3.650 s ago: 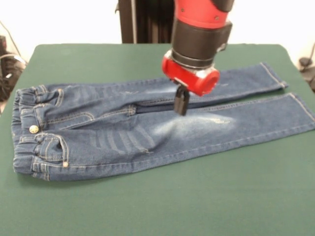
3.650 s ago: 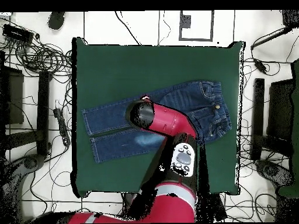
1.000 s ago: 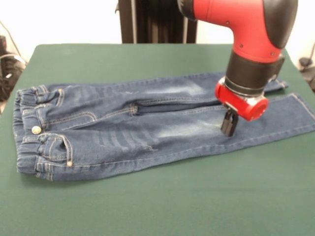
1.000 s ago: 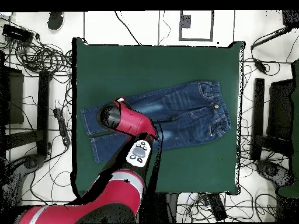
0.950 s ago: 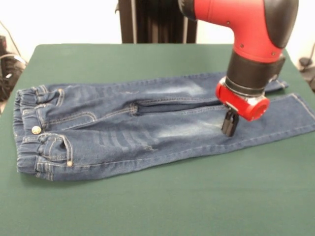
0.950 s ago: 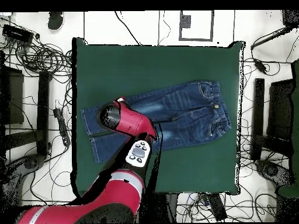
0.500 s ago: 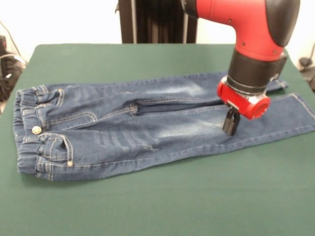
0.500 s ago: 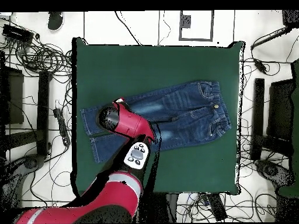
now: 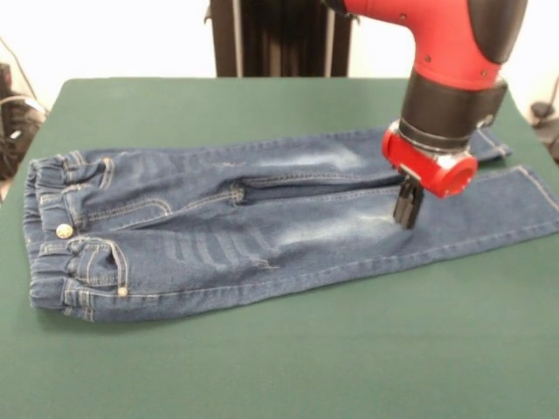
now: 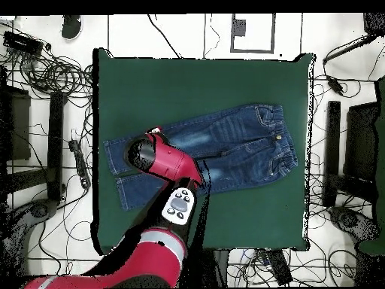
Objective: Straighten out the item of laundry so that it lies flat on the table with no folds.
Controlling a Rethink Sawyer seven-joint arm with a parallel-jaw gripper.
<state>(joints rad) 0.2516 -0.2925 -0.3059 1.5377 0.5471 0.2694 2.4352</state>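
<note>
You see the jeans (image 9: 262, 231) spread out on the green worktop (image 9: 288, 358), lying across it from side to side. In the front view the waistband (image 9: 35, 231) is at the left and the two legs run to the right. The cuff of the far leg (image 9: 491, 137) lies near the right edge of the worktop, and the near leg goes on toward the right border of the picture. The metal button (image 9: 60, 230) is visible at the waist, between the two front pockets. Pale faded patches show on the thighs and near the knee of the near leg. Both legs lie side by side with a narrow gap between them toward the cuffs. The cloth looks mostly flat; only light creases appear around the crotch and at the elastic waist.

The red and black arm (image 9: 445, 61) comes down over the leg part of the jeans. The gripper (image 9: 407, 205) points down over the near leg, close to the inner seam. Its black fingers are together, with no gap visible between them, and nothing is held in them. You cannot tell for sure from this view whether the tips touch the denim or stay just above it.

In the overhead view the jeans (image 10: 225, 143) lie about in the middle of the worktop (image 10: 203, 83), with the waist at the right. The arm (image 10: 162, 162) covers part of the legs there, so the gripper itself is hidden.
</note>
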